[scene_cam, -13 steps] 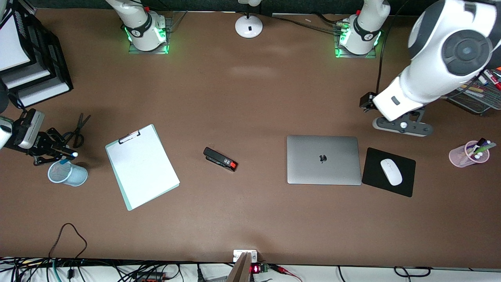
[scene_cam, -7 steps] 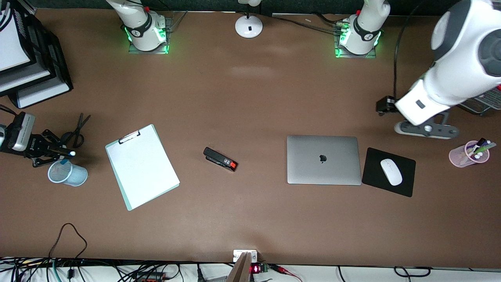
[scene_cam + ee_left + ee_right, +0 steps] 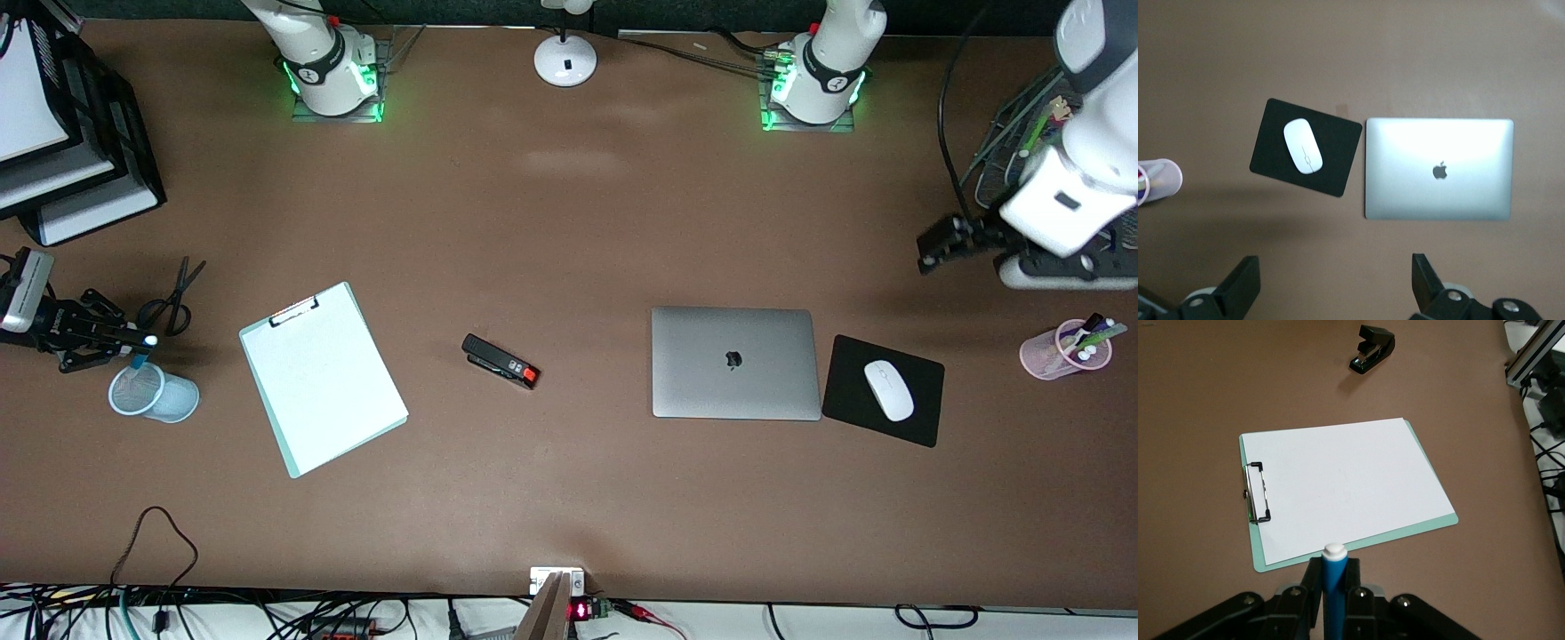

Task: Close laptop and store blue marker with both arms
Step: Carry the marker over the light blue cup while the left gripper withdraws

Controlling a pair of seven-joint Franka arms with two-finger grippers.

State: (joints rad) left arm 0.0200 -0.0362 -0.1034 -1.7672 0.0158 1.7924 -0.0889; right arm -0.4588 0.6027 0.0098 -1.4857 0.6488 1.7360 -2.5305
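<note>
Marker (image 3: 1333, 587) in right hand (image 3: 1333, 590), white end toward clipboard (image 3: 1345, 490).

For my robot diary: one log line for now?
laptop: closed | right gripper: shut on blue marker, above mesh cup | left gripper: open, empty

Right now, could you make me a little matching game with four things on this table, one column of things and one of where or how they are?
Things:
1. laptop
2. blue marker
3. white mouse
4. left hand

States:
A. lying on the black mouse pad
B. open and holding nothing
C. lid shut, flat on the table
D. gripped in the right hand, above the blue mesh cup

Pairs: 1-C, 2-D, 3-A, 4-B
</note>
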